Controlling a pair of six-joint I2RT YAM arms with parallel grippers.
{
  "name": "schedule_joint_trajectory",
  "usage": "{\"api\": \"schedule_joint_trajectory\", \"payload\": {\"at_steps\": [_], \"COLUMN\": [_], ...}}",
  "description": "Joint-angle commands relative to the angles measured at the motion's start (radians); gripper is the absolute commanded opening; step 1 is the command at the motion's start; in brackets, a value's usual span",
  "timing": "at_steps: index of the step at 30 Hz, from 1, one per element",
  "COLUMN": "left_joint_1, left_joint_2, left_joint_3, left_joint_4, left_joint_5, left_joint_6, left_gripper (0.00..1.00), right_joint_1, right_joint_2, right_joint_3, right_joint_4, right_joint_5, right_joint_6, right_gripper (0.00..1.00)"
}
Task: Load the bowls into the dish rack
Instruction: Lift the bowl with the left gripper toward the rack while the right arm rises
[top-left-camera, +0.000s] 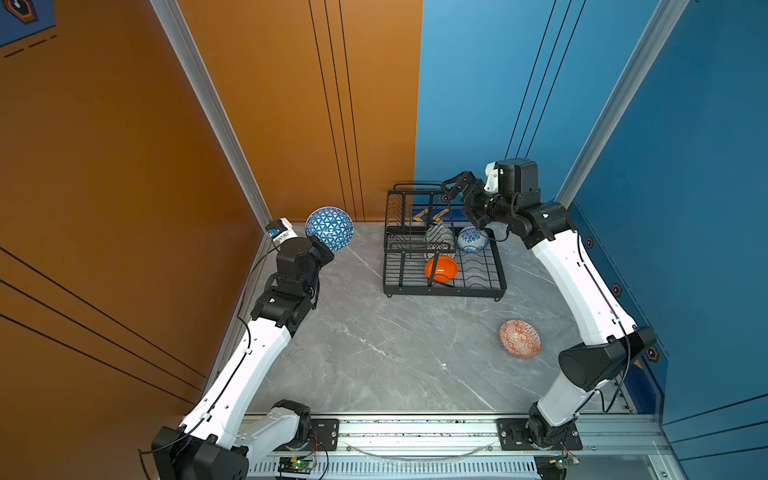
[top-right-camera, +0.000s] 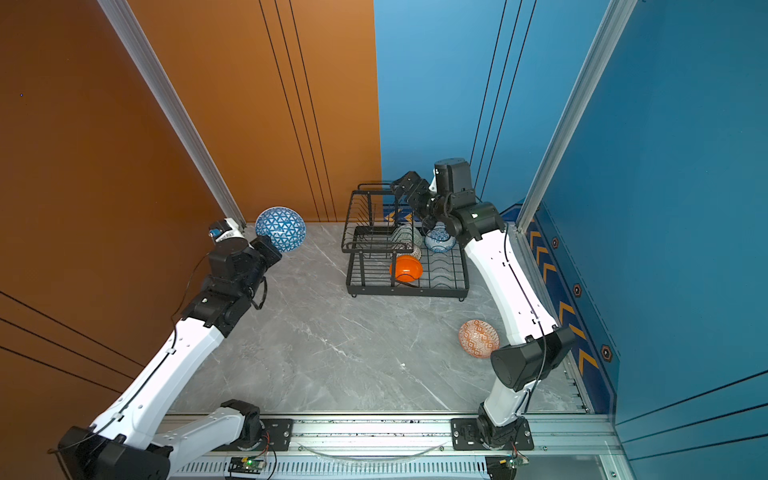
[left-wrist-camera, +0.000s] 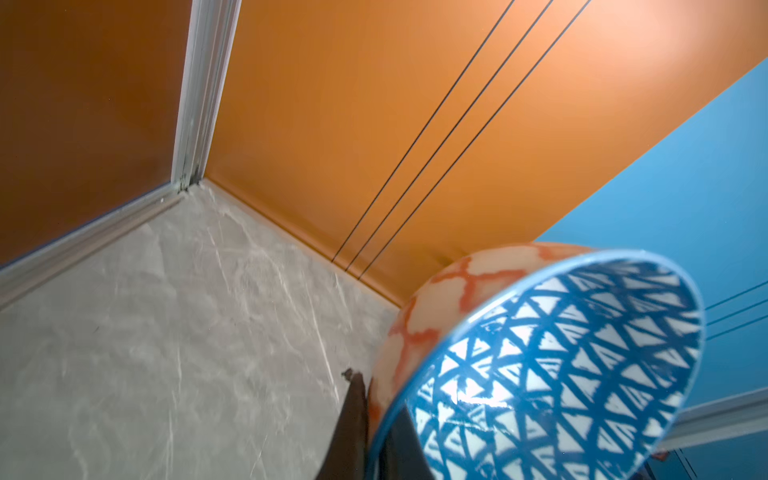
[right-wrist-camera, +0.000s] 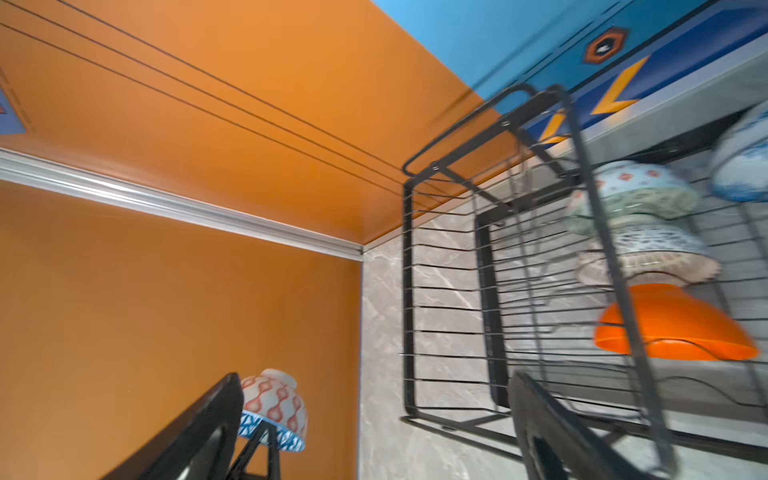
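The left gripper (top-left-camera: 324, 250) is pinched tight on the rim of the blue triangle bowl (top-left-camera: 329, 228). It holds the bowl off the table (top-left-camera: 374, 353) near the back left corner, close to the orange wall (top-left-camera: 124, 166). In the left wrist view, one finger (left-wrist-camera: 353, 428) lies against the bowl's red-patterned outside and the other sits inside it. The bowl is tilted with its patterned inside towards the top views.

The dish rack (top-left-camera: 444, 287) stands at the back of the table, right of the middle and well apart from the held bowl. Its raised upper basket (top-left-camera: 409, 220) covers the left half, on the side nearest the held bowl. Four bowls sit in the lower tray on the right half:
- The orange bowl (top-left-camera: 441, 268) is tipped on edge near the middle.
- The pale green bowl (top-left-camera: 439, 235) is behind it.
- The dark-lattice bowl (top-left-camera: 436, 248) is pressed against the pale green bowl, partly under the basket's edge.
- The blue-floral bowl (top-left-camera: 473, 240) is at the back right corner.

The right gripper (top-left-camera: 452, 187) hangs above the back rim of the upper basket by the rack's handle. Its fingers are spread wide and hold nothing. Its forearm passes to the right of the blue-floral bowl in both top views.

The orange-red patterned bowl (top-left-camera: 520, 338) sits upright on the table in front of the rack, apart from it. It is just beside the right arm's elbow (top-left-camera: 598, 361), which overlaps its edge in a top view (top-right-camera: 478, 338).
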Motion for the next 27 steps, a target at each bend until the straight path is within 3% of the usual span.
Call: {"api": "schedule_joint_trajectory", "payload": {"at_steps": [1, 8, 12, 27], "left_joint_1": [0.009, -0.019, -0.037, -0.219], "left_joint_2": [0.079, 0.286, 0.384, 0.580], "left_joint_3": [0.064, 0.178, 0.238, 0.386], "left_joint_4": [0.321, 0.595, 0.684, 0.790], "left_joint_5": [-0.036, -0.001, -0.009, -0.046], "left_joint_6": [0.118, 0.296, 0.360, 0.661], "left_gripper": [0.00, 0.00, 0.00, 0.00], "right_joint_1": [0.038, 0.092, 0.100, 0.086], "right_joint_2": [0.069, 0.232, 0.278, 0.391], "right_joint_3": [0.100, 0.292, 0.305, 0.318], "right_joint_4": [0.163, 0.293, 0.363, 0.521], "right_joint_5": [-0.095, -0.197, -0.221, -0.199], "right_joint_6": [0.112, 0.261, 0.336, 0.543], "right_gripper": [1.00, 1.00, 1.00, 0.98]}}
